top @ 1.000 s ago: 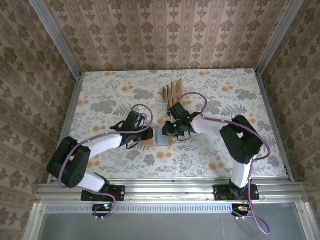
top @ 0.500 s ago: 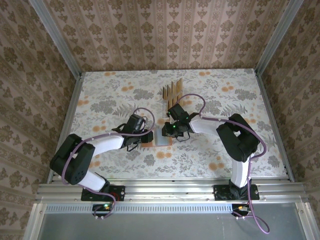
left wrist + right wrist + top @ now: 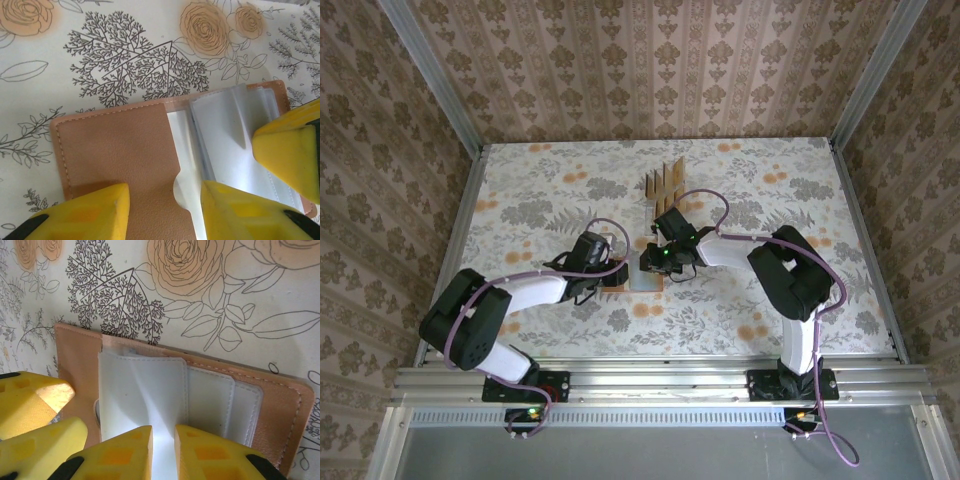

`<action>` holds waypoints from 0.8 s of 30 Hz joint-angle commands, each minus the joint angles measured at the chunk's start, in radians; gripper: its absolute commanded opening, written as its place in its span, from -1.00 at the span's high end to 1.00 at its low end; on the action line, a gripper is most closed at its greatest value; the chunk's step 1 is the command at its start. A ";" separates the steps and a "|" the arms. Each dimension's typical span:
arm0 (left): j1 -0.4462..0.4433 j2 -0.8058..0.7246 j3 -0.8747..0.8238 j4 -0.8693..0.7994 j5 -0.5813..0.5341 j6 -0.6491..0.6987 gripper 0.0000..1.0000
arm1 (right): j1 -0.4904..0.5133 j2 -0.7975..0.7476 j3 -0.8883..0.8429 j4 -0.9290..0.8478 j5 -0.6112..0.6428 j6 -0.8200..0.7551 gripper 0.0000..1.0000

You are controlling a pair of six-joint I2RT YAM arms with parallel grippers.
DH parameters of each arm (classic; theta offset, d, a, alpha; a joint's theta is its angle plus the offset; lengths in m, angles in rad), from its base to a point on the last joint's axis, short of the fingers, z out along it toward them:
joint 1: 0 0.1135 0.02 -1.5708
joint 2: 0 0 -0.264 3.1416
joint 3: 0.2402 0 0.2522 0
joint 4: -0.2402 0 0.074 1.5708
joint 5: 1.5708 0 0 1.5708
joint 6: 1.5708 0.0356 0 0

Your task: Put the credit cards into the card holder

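Left gripper (image 3: 164,196) fingers cover the card holder's (image 3: 115,150) near edge

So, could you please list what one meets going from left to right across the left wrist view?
Bare flower-printed table cover → salmon-brown leather flap of the folding card holder → its greyish clear plastic pockets → one yellow fingertip of the right gripper.
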 commanded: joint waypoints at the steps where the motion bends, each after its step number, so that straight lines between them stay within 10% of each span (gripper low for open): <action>1: -0.005 -0.030 -0.025 0.054 -0.004 0.022 0.10 | 0.005 0.015 -0.003 0.011 -0.019 0.021 0.58; 24: -0.055 0.026 -0.018 0.066 -0.007 0.086 -0.05 | 0.008 0.019 -0.014 0.031 -0.024 0.041 0.59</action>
